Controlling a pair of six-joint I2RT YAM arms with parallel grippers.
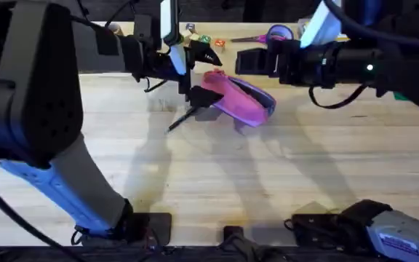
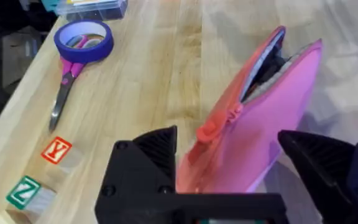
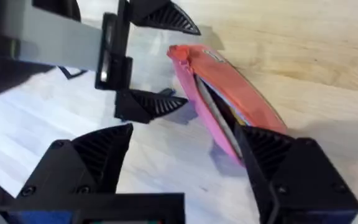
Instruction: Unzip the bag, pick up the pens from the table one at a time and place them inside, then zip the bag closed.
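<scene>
The light wooden plank desk (image 1: pixel 217 167) carries the soft bright-pink zippered pouch (image 1: pixel 240 100), partly unzipped, far centre. My left hand (image 2: pixel 229 168) and right hand (image 3: pixel 185 162) both hang spread, empty. The slim black pen (image 1: pixel 184 117) beside the pouch could roll if nudged.

Bag (image 1: pixel 237 97) mid-table (image 1: pixel 268 175), pen (image 1: pixel 184 117) just left, scissors (image 1: pixel 257 38) behind.

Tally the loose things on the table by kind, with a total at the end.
Pink bag: 1
Black pen: 1
Scissors: 1
Tape roll: 1
Letter blocks, Y and Z included: at least 4
Clear box with blue lid: 1
Total: at least 9
</scene>
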